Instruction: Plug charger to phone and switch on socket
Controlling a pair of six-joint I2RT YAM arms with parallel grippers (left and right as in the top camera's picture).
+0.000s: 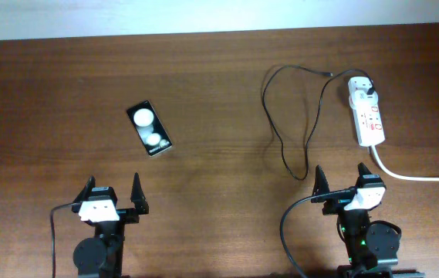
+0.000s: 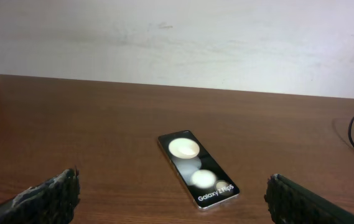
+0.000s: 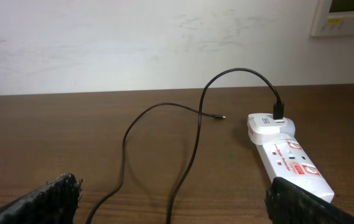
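Observation:
The phone [image 1: 150, 129] lies flat, face up, left of centre on the wooden table, and in the left wrist view [image 2: 197, 168] shows two round reflections. My left gripper [image 1: 113, 184] is open and empty, just in front of the phone [image 2: 173, 199]. The charger's black cable [image 1: 269, 116] loops on the table. Its white adapter [image 1: 362, 87] sits in the far end of the socket [image 1: 369, 117], and its plug tip [image 3: 222, 117] lies loose. My right gripper [image 1: 341, 171] is open and empty [image 3: 173, 199], with the cable [image 3: 192, 155] and the socket [image 3: 292, 162] ahead of it.
The socket's thick white cord [image 1: 416, 177] runs off to the right edge, close to my right gripper. A white wall [image 2: 177, 37] rises behind the table's far edge. A wall panel [image 3: 344, 15] hangs at the upper right.

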